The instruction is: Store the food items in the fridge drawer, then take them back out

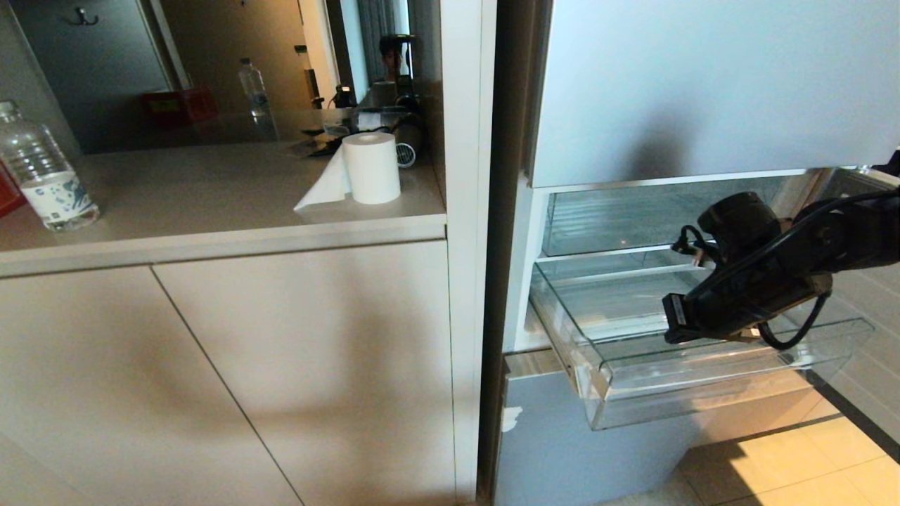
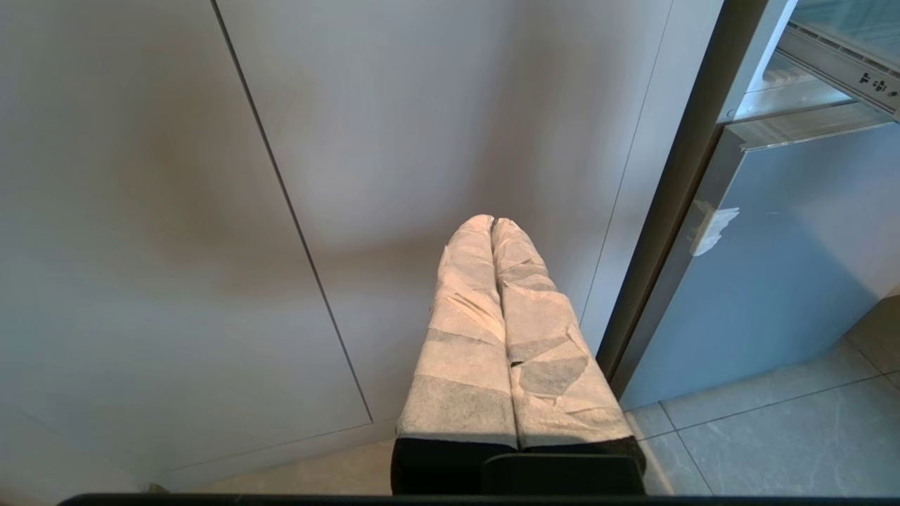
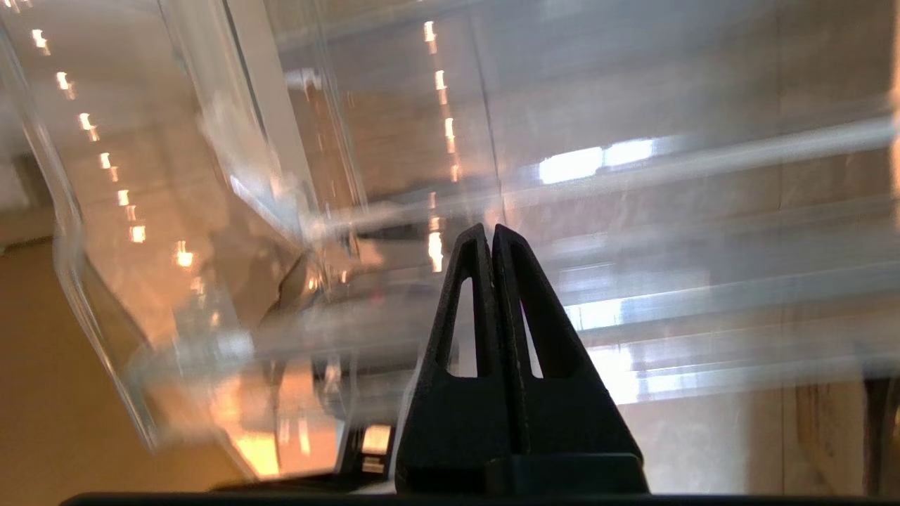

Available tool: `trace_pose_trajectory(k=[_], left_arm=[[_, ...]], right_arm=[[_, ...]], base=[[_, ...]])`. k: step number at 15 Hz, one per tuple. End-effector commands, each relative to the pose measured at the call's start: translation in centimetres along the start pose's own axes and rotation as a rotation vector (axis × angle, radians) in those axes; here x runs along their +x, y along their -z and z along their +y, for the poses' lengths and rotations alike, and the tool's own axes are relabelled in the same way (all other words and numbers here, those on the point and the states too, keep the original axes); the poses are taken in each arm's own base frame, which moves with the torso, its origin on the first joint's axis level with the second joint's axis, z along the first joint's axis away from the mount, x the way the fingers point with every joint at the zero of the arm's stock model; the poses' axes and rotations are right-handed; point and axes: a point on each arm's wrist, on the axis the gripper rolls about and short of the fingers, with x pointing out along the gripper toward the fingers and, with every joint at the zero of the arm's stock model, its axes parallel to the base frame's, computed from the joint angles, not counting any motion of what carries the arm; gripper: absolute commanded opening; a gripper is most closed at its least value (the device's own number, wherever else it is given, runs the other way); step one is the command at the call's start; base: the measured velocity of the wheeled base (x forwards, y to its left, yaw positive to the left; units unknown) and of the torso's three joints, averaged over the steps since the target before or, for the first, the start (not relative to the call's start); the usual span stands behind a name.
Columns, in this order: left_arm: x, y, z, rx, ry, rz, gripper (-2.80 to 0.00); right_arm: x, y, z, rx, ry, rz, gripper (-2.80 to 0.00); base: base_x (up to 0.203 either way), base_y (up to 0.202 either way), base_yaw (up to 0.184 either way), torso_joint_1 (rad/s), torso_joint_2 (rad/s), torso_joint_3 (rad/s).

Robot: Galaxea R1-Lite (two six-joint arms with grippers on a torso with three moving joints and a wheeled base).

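The fridge drawer [image 1: 703, 393] is clear plastic and stands pulled out of the open fridge on the right. My right arm [image 1: 759, 274] reaches in from the right, above the drawer's inside. In the right wrist view my right gripper [image 3: 492, 228] is shut with nothing between its black fingers, and it points at the drawer's ribbed clear floor [image 3: 703, 316]. The food items are out of view. My left gripper [image 2: 492, 221], wrapped in white tape, is shut and empty. It hangs parked low in front of the cabinet doors.
A second clear bin [image 1: 633, 218] sits on the shelf above the drawer. A grey fridge panel [image 1: 548, 450] lies below it. Left of the fridge, a counter [image 1: 211, 190] carries a paper roll [image 1: 371, 167] and a water bottle [image 1: 42, 176]. Cabinet doors [image 2: 176, 211] stand below.
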Motion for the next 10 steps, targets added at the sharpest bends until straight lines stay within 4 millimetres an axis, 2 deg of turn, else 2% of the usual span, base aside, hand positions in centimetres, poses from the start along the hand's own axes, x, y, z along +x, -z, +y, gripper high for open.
trace_pose_trajectory(k=[1, 4, 7, 9, 10], left_arm=[[0.0, 0.0, 0.0, 0.000, -0.001, 0.002, -2.80], [0.0, 0.0, 0.0, -0.001, -0.001, 0.002, -2.80], [0.0, 0.0, 0.0, -0.001, -0.001, 0.002, -2.80], [0.0, 0.0, 0.0, -0.001, -0.001, 0.002, -2.80], [0.0, 0.0, 0.0, 0.001, 0.001, 0.002, -2.80]], right_arm=[[-1.7, 1.2, -0.6, 0.010, -0.010, 0.001, -2.80], [-2.4, 1.2, -0.6, 0.011, -0.034, -0.029, -2.80], [-2.6, -0.6, 0.0, 0.001, -0.078, -0.213, -2.80], [-4.1, -0.5, 0.7, 0.005, -0.102, -0.259, -2.80], [-5.5, 0.0, 1.0, 0.001, -0.116, -0.283, -2.80]], base=[[0.000, 0.000, 0.000, 0.000, 0.00, 0.000], [0.000, 0.000, 0.000, 0.000, 0.00, 0.000], [0.000, 0.000, 0.000, 0.000, 0.00, 0.000], [0.000, 0.000, 0.000, 0.000, 0.00, 0.000], [0.000, 0.000, 0.000, 0.000, 0.00, 0.000]])
